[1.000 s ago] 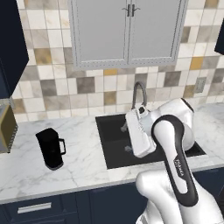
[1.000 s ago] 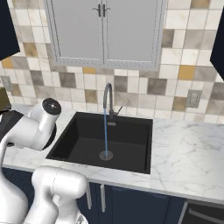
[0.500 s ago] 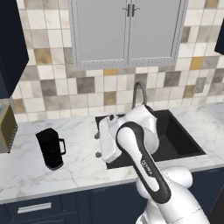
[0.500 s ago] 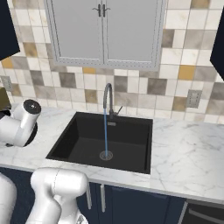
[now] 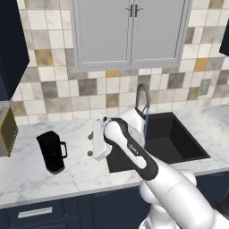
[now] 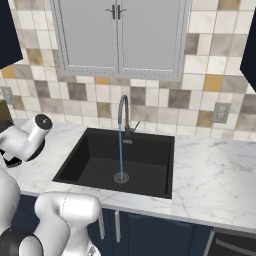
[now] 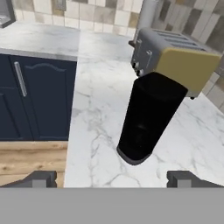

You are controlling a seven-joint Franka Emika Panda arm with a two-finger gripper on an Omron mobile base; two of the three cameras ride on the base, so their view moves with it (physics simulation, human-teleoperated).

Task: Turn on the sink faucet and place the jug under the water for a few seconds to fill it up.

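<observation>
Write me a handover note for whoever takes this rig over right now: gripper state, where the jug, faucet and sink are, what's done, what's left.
Gripper: open, empty, aimed at the jug and not yet around it.
Jug: upright on the marble counter left of the sink, handle towards the sink; in the hand view the toaster stands right behind it.
Sink faucet: on; the water runs straight down to the drain.
Done: faucet turned on.
Left: close in on the jug, grip it, carry it into the sink under the stream, hold it there a few seconds.
</observation>
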